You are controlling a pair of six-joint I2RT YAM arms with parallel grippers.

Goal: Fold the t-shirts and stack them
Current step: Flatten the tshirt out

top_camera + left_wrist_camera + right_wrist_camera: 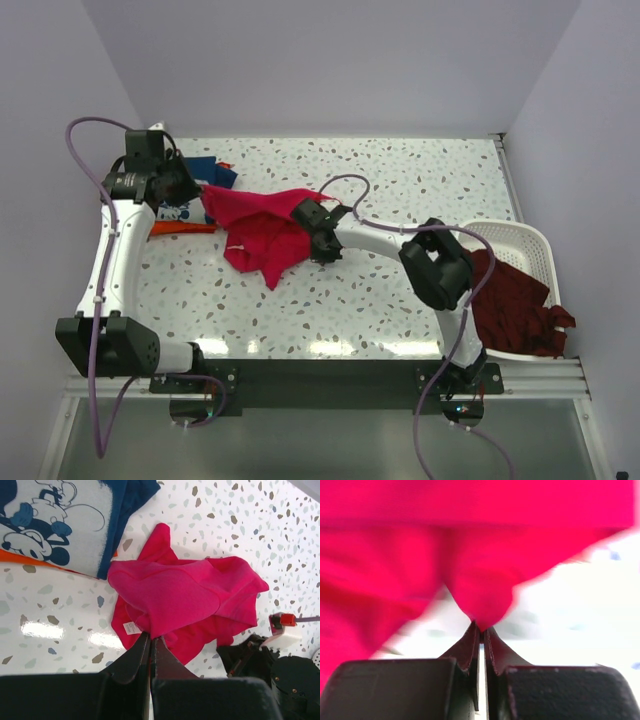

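The crimson-pink t-shirt (pixel 260 225) hangs crumpled between both grippers above the table's left middle. My left gripper (pixel 190 190) is shut on its left edge; the left wrist view shows the shirt (pixel 185 592) pinched at the fingertips (pixel 151 639). My right gripper (pixel 318 228) is shut on its right edge; the right wrist view shows the blurred shirt (pixel 470 545) pinched between the fingertips (pixel 481 626). A folded navy t-shirt with white print (pixel 200 172) (pixel 55 520) lies on an orange t-shirt (pixel 185 227) at far left. Dark maroon t-shirts (pixel 515 300) spill from the basket.
A white plastic laundry basket (pixel 530 240) stands at the table's right edge. The right arm's elbow (pixel 440 270) reaches over the table's middle right. The terrazzo table (pixel 400 180) ends at walls behind and to both sides.
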